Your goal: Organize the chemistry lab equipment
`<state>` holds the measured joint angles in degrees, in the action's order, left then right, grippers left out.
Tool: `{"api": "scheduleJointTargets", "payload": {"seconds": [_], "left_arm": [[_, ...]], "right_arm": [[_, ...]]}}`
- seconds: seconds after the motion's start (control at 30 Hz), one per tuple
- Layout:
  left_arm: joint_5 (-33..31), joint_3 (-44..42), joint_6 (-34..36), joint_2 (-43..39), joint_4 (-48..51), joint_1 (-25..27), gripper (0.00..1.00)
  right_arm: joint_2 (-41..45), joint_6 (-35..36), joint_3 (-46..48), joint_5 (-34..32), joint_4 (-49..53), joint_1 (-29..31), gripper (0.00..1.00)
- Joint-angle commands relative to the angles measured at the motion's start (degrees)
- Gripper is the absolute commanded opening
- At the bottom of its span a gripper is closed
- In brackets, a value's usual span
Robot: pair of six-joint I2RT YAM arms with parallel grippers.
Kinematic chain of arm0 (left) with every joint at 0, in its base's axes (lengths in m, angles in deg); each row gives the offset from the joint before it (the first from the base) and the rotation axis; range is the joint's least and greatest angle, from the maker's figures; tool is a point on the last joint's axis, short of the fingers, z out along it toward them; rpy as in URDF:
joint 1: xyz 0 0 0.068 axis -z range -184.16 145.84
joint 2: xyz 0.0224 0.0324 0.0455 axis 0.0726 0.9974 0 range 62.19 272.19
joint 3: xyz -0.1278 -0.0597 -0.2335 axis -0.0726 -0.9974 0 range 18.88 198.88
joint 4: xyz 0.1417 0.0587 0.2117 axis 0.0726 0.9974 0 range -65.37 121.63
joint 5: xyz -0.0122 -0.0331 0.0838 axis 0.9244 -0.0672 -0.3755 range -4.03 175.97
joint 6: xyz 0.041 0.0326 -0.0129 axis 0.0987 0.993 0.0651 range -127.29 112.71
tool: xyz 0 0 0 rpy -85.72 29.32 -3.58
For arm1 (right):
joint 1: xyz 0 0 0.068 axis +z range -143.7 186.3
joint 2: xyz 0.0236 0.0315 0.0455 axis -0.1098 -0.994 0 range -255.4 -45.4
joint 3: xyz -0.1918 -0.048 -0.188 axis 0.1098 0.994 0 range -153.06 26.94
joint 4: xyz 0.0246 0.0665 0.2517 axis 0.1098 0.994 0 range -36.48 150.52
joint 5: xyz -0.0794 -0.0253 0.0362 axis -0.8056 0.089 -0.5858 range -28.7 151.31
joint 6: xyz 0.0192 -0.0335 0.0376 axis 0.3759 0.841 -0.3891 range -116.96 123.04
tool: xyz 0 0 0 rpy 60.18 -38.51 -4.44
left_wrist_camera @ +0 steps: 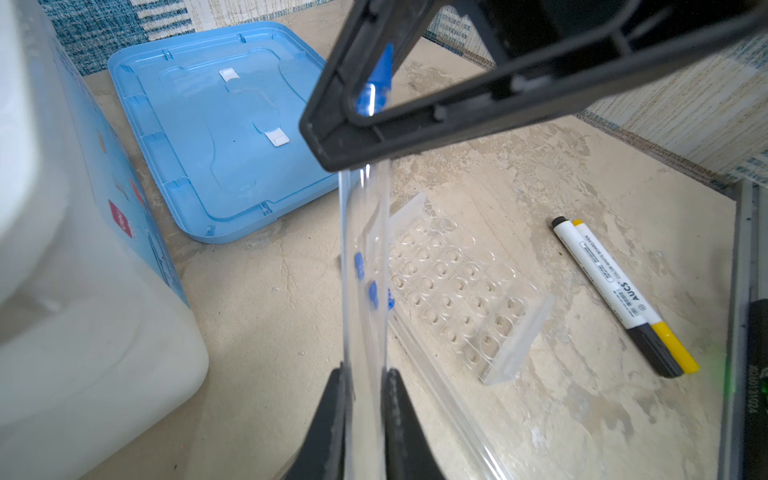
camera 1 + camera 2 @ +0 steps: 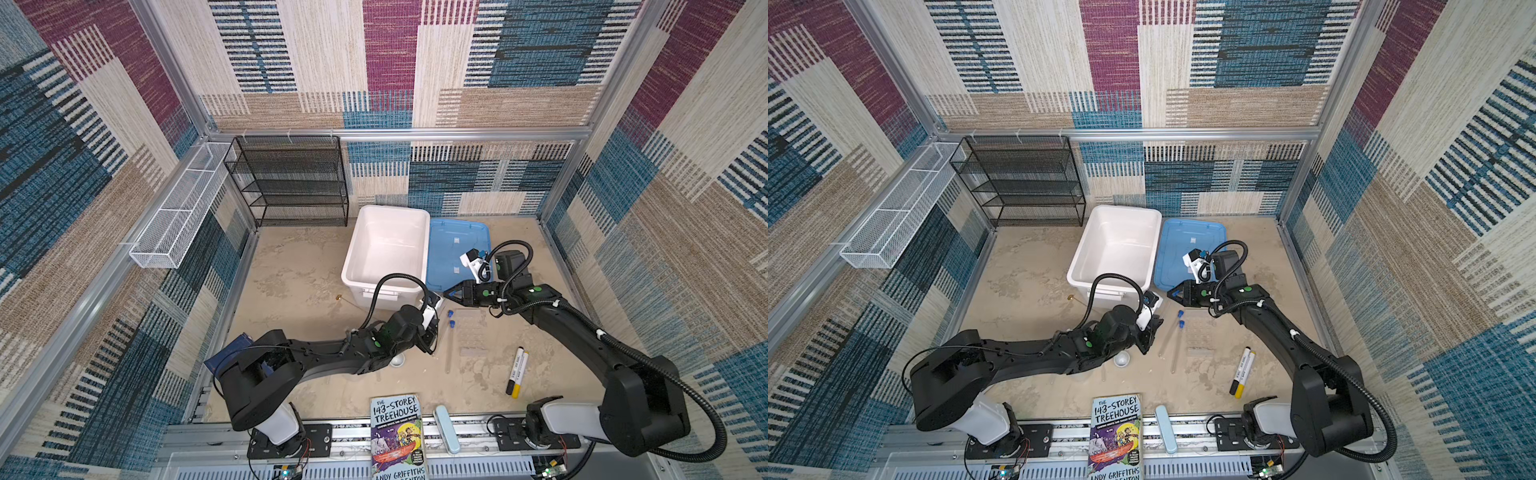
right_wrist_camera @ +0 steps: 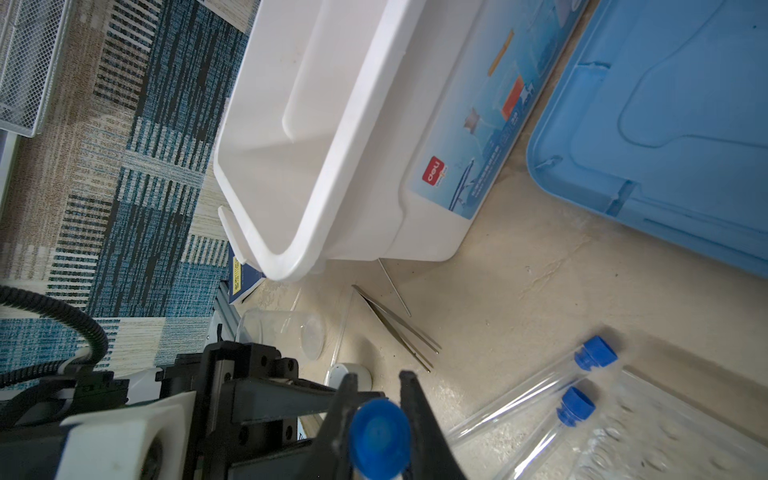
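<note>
Handover: my left fingers [image 1: 324, 428] grip the blue-capped tube [image 1: 363, 232], my right fingers [image 3: 422, 419] clamp its cap [image 3: 380, 432]. Next, left should release; the clear rack [image 1: 457, 291] lies just beside them.

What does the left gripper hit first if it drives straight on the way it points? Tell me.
Probably the right gripper, closed on the top of the blue-capped tube that the left gripper holds. It sits straight ahead in the left wrist view, though the depth is unclear.

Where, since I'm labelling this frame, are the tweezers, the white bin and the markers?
tweezers [image 3: 386, 316], right wrist view, middle of the metal arms.
white bin [image 2: 390, 249], a top view, bare inner floor.
markers [image 2: 516, 371], a top view, white barrel of the pair.
</note>
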<state>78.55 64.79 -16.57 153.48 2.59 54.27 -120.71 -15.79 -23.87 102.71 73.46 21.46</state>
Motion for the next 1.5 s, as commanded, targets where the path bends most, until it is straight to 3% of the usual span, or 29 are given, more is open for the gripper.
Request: {"api": "scheduleJointTargets", "payload": {"seconds": [0.0,0.07,0.17,0.2,0.23,0.53,0.7,1.13,1.47], "left_arm": [[-1.0,-0.1,1.6,-0.6,-1.0,0.1,0.1],[-0.6,-0.6,1.2,-1.0,-1.6,0.1,0.29],[1.3,-0.6,-1.5,-2.3,-1.9,0.1,0.75],[1.6,-0.3,-3.1,-3.1,-1.5,0.1,0.87],[1.5,0.2,-4.6,-3.7,-0.7,0.0,0.91],[2.9,8.6,-11.9,-4.9,10.4,0.0,0.96],[5.7,9.9,-15.4,-5.0,11.0,0.0,0.97],[7.5,10.4,-20.8,-0.9,10.6,0.0,0.99],[7.6,11.3,-21.0,1.2,12.2,0.0,0.99]], "right_arm": [[0.1,-0.2,0.1,0.3,-2.2,0.1,0.2],[0.6,0.0,0.3,-0.4,-2.6,0.1,0.2],[3.1,0.8,1.1,-4.4,-3.3,0.1,0.2],[4.5,1.2,1.7,-7.0,-3.2,0.0,0.2],[6.2,1.7,2.4,-9.5,-3.0,0.1,0.2],[17.6,5.7,5.6,-32.0,-1.0,0.4,0.19],[20.9,6.0,6.5,-44.4,-0.8,0.4,0.19],[21.7,4.5,9.8,-52.4,-4.3,2.3,0.18],[22.1,3.6,12.0,-56.1,-4.1,5.2,0.18]]}}
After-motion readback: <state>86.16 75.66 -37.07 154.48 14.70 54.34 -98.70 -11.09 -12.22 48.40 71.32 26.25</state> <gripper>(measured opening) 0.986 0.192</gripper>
